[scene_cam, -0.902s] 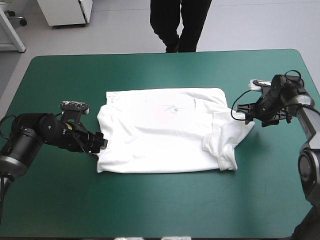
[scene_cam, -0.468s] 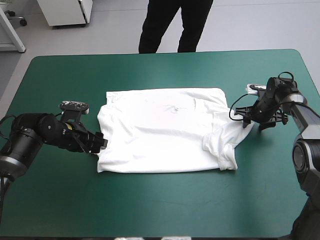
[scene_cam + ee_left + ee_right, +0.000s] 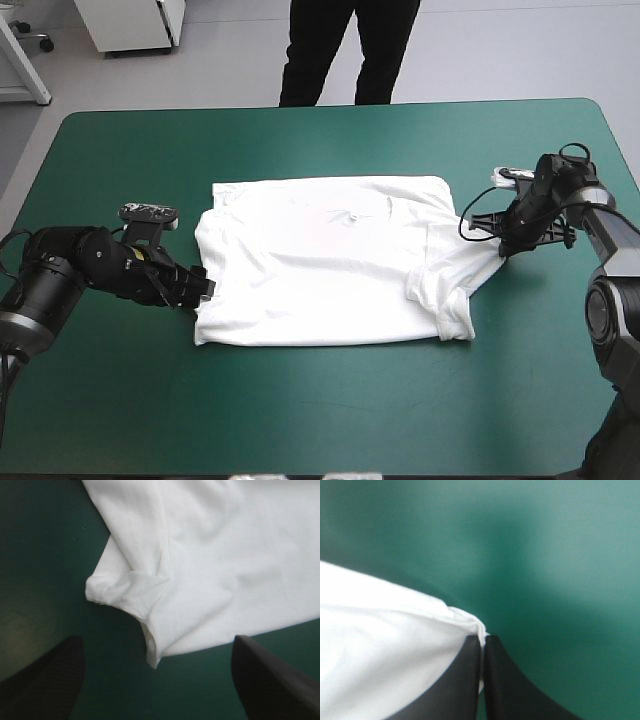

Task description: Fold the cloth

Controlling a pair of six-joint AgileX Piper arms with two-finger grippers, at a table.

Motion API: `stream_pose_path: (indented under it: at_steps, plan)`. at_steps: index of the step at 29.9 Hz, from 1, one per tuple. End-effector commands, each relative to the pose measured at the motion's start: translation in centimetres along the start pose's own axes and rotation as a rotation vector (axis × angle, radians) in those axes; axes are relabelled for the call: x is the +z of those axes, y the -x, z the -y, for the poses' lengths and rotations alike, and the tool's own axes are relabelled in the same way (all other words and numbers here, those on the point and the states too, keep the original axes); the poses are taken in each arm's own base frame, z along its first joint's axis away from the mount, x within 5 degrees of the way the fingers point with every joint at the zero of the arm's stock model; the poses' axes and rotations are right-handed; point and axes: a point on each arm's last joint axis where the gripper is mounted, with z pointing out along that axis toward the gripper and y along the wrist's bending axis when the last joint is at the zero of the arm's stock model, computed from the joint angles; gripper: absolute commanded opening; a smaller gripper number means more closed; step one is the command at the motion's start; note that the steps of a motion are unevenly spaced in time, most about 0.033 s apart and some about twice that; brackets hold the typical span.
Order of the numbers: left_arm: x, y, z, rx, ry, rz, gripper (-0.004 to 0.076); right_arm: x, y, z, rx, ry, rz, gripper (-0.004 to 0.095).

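Black curved fingers of the right gripper (image 3: 484, 639) are pressed all but together, with a thin edge of the white short-sleeved T-shirt (image 3: 380, 645) pinched between the tips. The cloth fans out from the pinch on one side, and the bare teal-green table cover (image 3: 545, 555) lies ahead. In the high view the right gripper (image 3: 505, 245) sits low at the shirt's right side, where a point of white cloth is drawn out toward it. The left gripper (image 3: 157, 645) has its black fingers (image 3: 55, 675) standing wide apart with nothing held. A rumpled short sleeve (image 3: 125, 587) and a hem corner lie on the cover (image 3: 40, 555) just ahead of the gap. In the high view the left gripper (image 3: 200, 290) is at the shirt's left edge near its near-left corner; its height and contact cannot be told. The T-shirt (image 3: 330, 265) lies spread mostly flat in the middle of the table, long side running left to right. Its near-right corner is bunched into a folded-over lump (image 3: 450, 295). The teal-green cover (image 3: 300, 400) is bare all around it.
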Motion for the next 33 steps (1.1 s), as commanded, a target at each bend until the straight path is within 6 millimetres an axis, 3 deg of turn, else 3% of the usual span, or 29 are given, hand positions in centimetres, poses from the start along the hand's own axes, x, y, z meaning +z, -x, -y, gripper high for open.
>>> stream_pose_path:
  at_steps: [1, 7, 13, 19, 23, 30, 33]
  plan:
    - [-1.5, 0.5, 0.4, -0.006, -0.013, 0.076, 0.0577, -3.7, 0.6, -0.6, -0.014, 0.027, 0.123, -0.0017]
    - [-1.5, 0.5, 0.4, -0.007, -0.015, 0.069, 0.0577, -8.1, 1.3, -2.5, -0.041, 0.079, 0.231, -0.0017]
    - [-1.5, 0.5, 0.4, -0.007, -0.015, 0.069, 0.0556, -10.1, 1.3, -7.4, -0.129, 0.247, 0.26, -0.0017]
    - [-1.5, 0.5, 0.4, -0.008, -0.017, 0.069, 0.0506, -9.5, 0.1, -12.7, -0.244, 0.305, 0.258, -0.0017]
    - [-1.5, 0.5, 0.4, -0.008, -0.017, 0.069, 0.0493, -7.8, -0.7, -15.7, -0.295, 0.333, 0.217, -0.0017]
    - [-1.5, 0.4, 0.4, -0.008, -0.018, 0.059, 0.0494, -4.1, -1.2, -18.0, -0.33, 0.336, 0.126, 0.0013]
    - [-1.5, 0.4, 0.5, -0.008, -0.018, 0.057, 0.0494, -3.4, -1.2, -18.1, -0.32, 0.343, 0.1, 0.0164]
